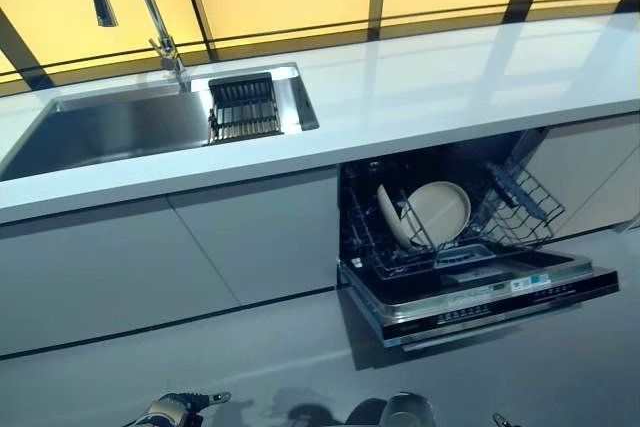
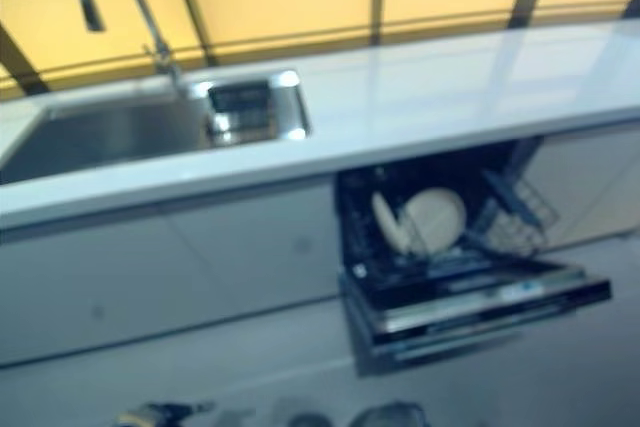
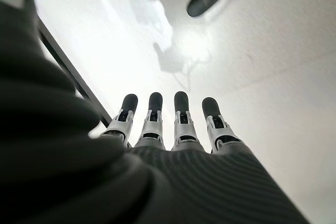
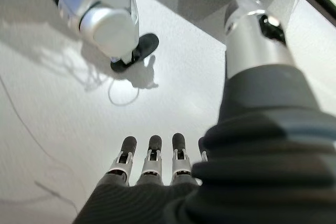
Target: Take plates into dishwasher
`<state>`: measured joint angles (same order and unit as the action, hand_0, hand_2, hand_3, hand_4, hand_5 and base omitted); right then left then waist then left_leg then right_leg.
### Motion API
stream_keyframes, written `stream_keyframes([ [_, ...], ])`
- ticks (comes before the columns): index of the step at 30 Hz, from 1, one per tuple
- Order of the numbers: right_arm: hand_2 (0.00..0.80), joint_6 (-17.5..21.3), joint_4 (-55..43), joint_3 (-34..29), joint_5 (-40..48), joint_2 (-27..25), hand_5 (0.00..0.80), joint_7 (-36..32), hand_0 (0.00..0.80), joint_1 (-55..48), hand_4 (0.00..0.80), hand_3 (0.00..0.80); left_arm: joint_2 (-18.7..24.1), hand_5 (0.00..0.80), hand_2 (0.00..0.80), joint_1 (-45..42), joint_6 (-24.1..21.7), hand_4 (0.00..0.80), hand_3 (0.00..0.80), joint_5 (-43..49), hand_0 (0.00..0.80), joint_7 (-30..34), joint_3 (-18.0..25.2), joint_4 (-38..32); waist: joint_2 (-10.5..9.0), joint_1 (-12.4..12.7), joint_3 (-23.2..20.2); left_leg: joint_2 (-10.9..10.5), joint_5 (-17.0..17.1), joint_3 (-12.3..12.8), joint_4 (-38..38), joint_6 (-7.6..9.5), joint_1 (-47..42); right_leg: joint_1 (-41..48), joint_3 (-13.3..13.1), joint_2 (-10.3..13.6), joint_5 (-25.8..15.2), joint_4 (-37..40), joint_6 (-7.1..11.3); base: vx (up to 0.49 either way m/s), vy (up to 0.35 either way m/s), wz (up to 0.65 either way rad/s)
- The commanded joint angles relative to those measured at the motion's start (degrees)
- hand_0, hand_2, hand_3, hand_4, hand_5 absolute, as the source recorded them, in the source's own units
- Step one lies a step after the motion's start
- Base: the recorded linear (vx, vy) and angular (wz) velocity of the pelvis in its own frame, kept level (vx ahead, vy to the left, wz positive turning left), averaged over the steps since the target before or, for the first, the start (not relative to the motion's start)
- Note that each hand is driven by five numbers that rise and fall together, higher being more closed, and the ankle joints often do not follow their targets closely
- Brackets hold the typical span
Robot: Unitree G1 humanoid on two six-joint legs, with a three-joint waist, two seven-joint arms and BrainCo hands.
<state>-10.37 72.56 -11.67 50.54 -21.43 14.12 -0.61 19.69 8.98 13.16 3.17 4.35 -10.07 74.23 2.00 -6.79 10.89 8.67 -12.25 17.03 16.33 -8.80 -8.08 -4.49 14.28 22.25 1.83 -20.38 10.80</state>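
Observation:
Two beige plates (image 1: pixel 438 212) stand upright in the lower rack of the open dishwasher (image 1: pixel 480 292) under the countertop; they also show in the right eye view (image 2: pixel 432 217). My left hand (image 3: pixel 152 124) hangs low over the floor with straight fingers and holds nothing; it shows at the bottom edge of the left eye view (image 1: pixel 175 410). My right hand (image 4: pixel 152 163) also hangs over the floor with straight fingers and thumb, empty. Both hands are far from the dishwasher.
A white countertop (image 1: pixel 450 87) runs across the view. A steel sink (image 1: pixel 110 127) with a tall faucet (image 1: pixel 150 7) and a drain basket (image 1: pixel 243 107) sits at the left. The dishwasher door is folded down, and a wire rack (image 1: pixel 525 202) sticks out at the right.

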Motion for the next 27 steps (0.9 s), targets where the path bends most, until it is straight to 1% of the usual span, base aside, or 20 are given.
stream_keyframes([
  [1, 0.000, -0.3, -0.1, -4.7, 8.4, -1.3, 0.000, -1.2, 0.000, 2.4, 0.000, 0.000, 0.0, 0.000, 0.000, -0.8, -0.6, 0.000, 0.000, -0.6, 0.000, -1.2, -0.4, -0.2, 2.46, -0.9, 1.1, -2.8, -1.9, 1.6, 5.7, 9.55, 4.5, -5.3, -4.3, 1.2, 0.7, -7.8, -2.45, -0.032, 0.245, 0.10],
  [4, 0.000, 0.2, -2.3, -5.8, 14.2, -2.1, 0.000, -3.2, 0.000, 2.9, 0.000, 0.000, -2.3, 0.000, 0.000, -0.8, -1.2, 0.000, 0.000, -3.9, 0.000, -1.4, -1.1, -0.7, 5.33, -1.6, 2.0, -3.0, -2.7, 2.8, 9.6, 9.95, 7.5, -7.0, -5.3, 2.4, 4.2, -12.2, -3.89, -0.039, 0.279, 0.10],
  [7, 0.000, 1.7, -5.3, -5.9, 19.5, -1.6, 0.000, -6.6, 0.000, 3.5, 0.000, 0.000, -3.9, 0.000, 0.000, -0.7, -1.0, 0.000, 0.000, -6.6, 0.000, -1.5, -1.1, -1.4, 7.34, -1.9, 2.7, -3.2, -4.5, 3.9, 14.2, 10.62, 10.4, -8.1, -6.0, 3.3, 7.4, -16.8, -5.64, -0.039, 0.225, 0.17],
  [10, 0.000, 4.6, -8.9, -4.9, 22.7, -0.1, 0.000, -9.6, 0.000, 4.4, 0.000, 0.000, -4.8, 0.000, 0.000, -1.2, -0.6, 0.000, 0.000, -8.4, 0.000, -1.4, -0.7, -2.0, 8.25, -1.8, 3.1, -3.1, -6.8, 4.2, 19.7, 11.21, 12.9, -9.5, -6.8, 3.7, 10.3, -21.3, -7.09, 0.025, 0.138, 0.14],
  [11, 0.000, 5.5, -10.7, -4.4, 23.6, 0.4, 0.000, -9.3, 0.000, 4.6, 0.000, 0.000, -5.1, 0.000, 0.000, -1.5, -0.1, 0.000, 0.000, -9.0, 0.000, -1.2, -0.7, -2.3, 8.51, -1.7, 3.2, -3.0, -8.9, 3.3, 22.0, 10.90, 13.4, -9.9, -7.6, 3.8, 12.8, -23.7, -6.96, 0.069, 0.101, 0.06],
  [12, 0.000, 5.5, -12.3, -4.2, 24.3, 0.9, 0.000, -9.7, 0.000, 4.8, 0.000, 0.000, -5.4, 0.000, 0.000, -1.8, 0.5, 0.000, 0.000, -9.2, 0.000, -1.0, -0.5, -2.7, 8.64, -1.6, 3.3, -2.8, -9.5, 3.3, 23.8, 11.06, 14.2, -10.5, -7.8, 3.8, 13.7, -25.0, -7.39, 0.040, 0.099, 0.02],
  [13, 0.000, 5.9, -16.1, -2.9, 27.6, 1.5, 0.000, -11.2, 0.000, 5.5, 0.000, 0.000, -5.6, 0.000, 0.000, -2.0, 1.1, 0.000, 0.000, -9.8, 0.000, -0.4, -0.6, -3.2, 8.92, -1.4, 3.6, -2.7, -10.1, 2.9, 26.0, 11.14, 15.4, -11.3, -7.9, 4.0, 14.9, -26.7, -8.08, -0.032, 0.074, -0.01],
  [17, 0.000, 7.0, -22.8, 0.3, 30.2, 3.1, 0.000, -14.0, 0.000, 6.4, 0.000, 0.000, -5.8, 0.000, 0.000, -3.2, 2.0, 0.000, 0.000, -11.2, 0.000, 0.4, -0.6, -4.0, 9.29, -1.0, 3.8, -2.4, -11.3, 2.5, 29.3, 11.44, 17.2, -12.8, -8.3, 4.2, 16.9, -29.3, -8.93, -0.020, 0.060, 0.02],
  [18, 0.000, 7.0, -25.0, 1.1, 30.3, 3.3, 0.000, -13.5, 0.000, 6.6, 0.000, 0.000, -6.0, 0.000, 0.000, -3.5, 2.0, 0.000, 0.000, -11.4, 0.000, 0.3, -0.7, -4.0, 9.34, -0.9, 4.0, -2.3, -11.6, 2.3, 30.0, 11.46, 17.5, -13.0, -8.3, 4.4, 17.3, -29.8, -9.09, 0.033, 0.063, 0.02],
  [19, 0.000, 7.2, -24.5, 1.6, 31.2, 2.9, 0.000, -14.8, 0.000, 8.8, 0.000, 0.000, -6.3, 0.000, 0.000, -3.7, 2.2, 0.000, 0.000, -11.3, 0.000, 0.1, -1.3, -3.9, 9.40, -0.2, 3.8, -2.5, -11.9, 1.6, 30.9, 11.33, 17.8, -12.7, -8.2, 4.5, 17.9, -30.1, -9.19, 0.066, 0.038, 0.03],
  [21, 0.000, 3.5, -23.7, -0.4, 31.9, -0.2, 0.000, -14.2, 0.000, 13.0, 0.000, 0.000, -6.3, 0.000, 0.000, -3.7, 3.1, 0.000, 0.000, -10.5, 0.000, 0.0, -2.0, -4.1, 9.27, 1.1, 3.5, -2.7, -12.4, 0.6, 32.2, 11.23, 18.0, -11.9, -7.2, 5.0, 18.2, -30.7, -9.41, 0.115, -0.025, 0.10],
  [22, 0.000, 0.2, -23.8, -1.4, 33.0, -3.6, 0.000, -11.6, 0.000, 18.0, 0.000, 0.000, -5.6, 0.000, 0.000, -3.6, 3.9, 0.000, 0.000, -9.8, 0.000, 0.2, -2.7, -3.8, 8.68, 2.4, 2.9, -2.8, -12.9, -0.1, 33.2, 11.41, 17.7, -10.9, -6.2, 5.4, 18.5, -31.1, -9.54, 0.118, -0.060, 0.14],
  [23, 0.000, -0.7, -23.8, -1.4, 33.2, -4.4, 0.000, -11.5, 0.000, 19.4, 0.000, 0.000, -5.5, 0.000, 0.000, -3.3, 4.1, 0.000, 0.000, -9.6, 0.000, 0.2, -2.8, -3.6, 8.60, 2.6, 3.0, -2.8, -13.1, -0.4, 33.5, 11.45, 17.6, -10.4, -5.8, 5.5, 18.6, -31.2, -9.56, 0.109, -0.073, 0.19],
  [24, 0.000, -1.1, -23.9, -1.0, 33.9, -5.2, 0.000, -10.4, 0.000, 22.0, 0.000, 0.000, -5.0, 0.000, 0.000, -3.1, 4.1, 0.000, 0.000, -9.3, 0.000, 0.3, -3.1, -3.0, 8.22, 3.2, 2.8, -2.9, -13.3, -0.7, 33.8, 11.54, 17.5, -9.8, -5.1, 5.6, 18.7, -31.2, -9.60, 0.052, -0.077, 0.26],
  [25, 0.000, -1.7, -24.5, 0.3, 34.2, -5.3, 0.000, -11.1, 0.000, 24.7, 0.000, 0.000, -4.2, 0.000, 0.000, -2.5, 4.5, 0.000, 0.000, -9.2, 0.000, 0.5, -3.6, -2.5, 7.65, 4.0, 2.5, -2.9, -13.6, -1.2, 34.6, 11.58, 17.7, -9.4, -4.5, 5.6, 18.7, -31.4, -9.68, 0.033, -0.116, 0.26],
  [27, 0.000, -0.5, -24.4, 2.0, 34.4, -4.2, 0.000, -13.0, 0.000, 27.6, 0.000, 0.000, -3.0, 0.000, 0.000, -1.6, 4.8, 0.000, 0.000, -8.8, 0.000, 0.6, -3.7, -1.6, 6.75, 4.9, 2.4, -2.6, -13.9, -1.9, 35.4, 11.62, 18.2, -9.1, -3.9, 5.4, 18.7, -31.5, -9.58, -0.009, -0.136, 0.19],
])
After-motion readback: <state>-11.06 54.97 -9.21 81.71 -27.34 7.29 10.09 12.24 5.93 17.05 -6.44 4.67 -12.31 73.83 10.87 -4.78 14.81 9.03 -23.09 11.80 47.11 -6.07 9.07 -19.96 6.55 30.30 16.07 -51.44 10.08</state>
